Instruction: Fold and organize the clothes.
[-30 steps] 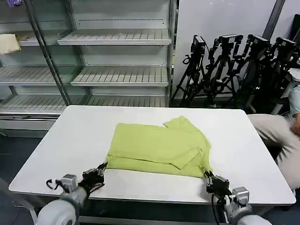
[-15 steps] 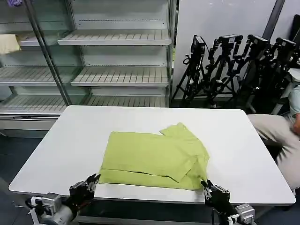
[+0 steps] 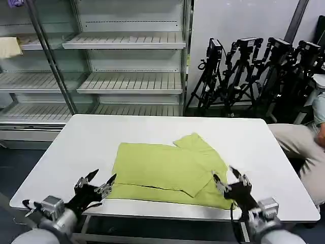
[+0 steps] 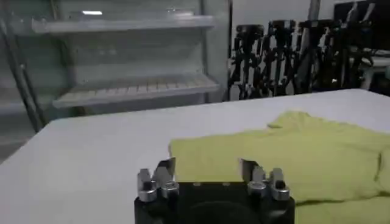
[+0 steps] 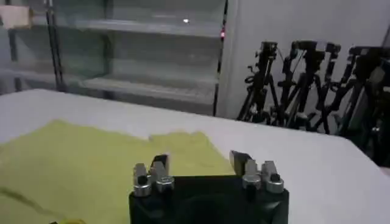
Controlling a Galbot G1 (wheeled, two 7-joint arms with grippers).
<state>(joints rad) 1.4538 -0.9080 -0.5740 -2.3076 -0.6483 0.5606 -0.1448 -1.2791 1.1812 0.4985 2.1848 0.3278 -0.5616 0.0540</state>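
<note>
The clothes are one lime yellow-green T-shirt (image 3: pixel 167 170) lying folded into a rough rectangle on the white table (image 3: pixel 76 147), near its front edge, with one sleeve sticking out at the far right. My left gripper (image 3: pixel 103 176) hovers open just off the shirt's near-left corner, holding nothing. My right gripper (image 3: pixel 225 174) stands open above the near-right corner, also holding nothing. The left wrist view has the left gripper (image 4: pixel 207 165) spread wide before the shirt (image 4: pixel 304 152). The right wrist view has the right gripper (image 5: pixel 199 161) spread over the shirt (image 5: pixel 91 158).
Empty metal shelving (image 3: pixel 127 61) stands behind the table, with a pale cream cloth (image 3: pixel 7 47) on a left shelf. Black tripods (image 3: pixel 254 71) crowd the back right. A seated person (image 3: pixel 304 147) is at the right edge. Bare tabletop lies left, right and behind the shirt.
The shirt slid slightly toward the front edge a second ago and now lies still. Both grippers have risen from the table edge and now stand spread open.
</note>
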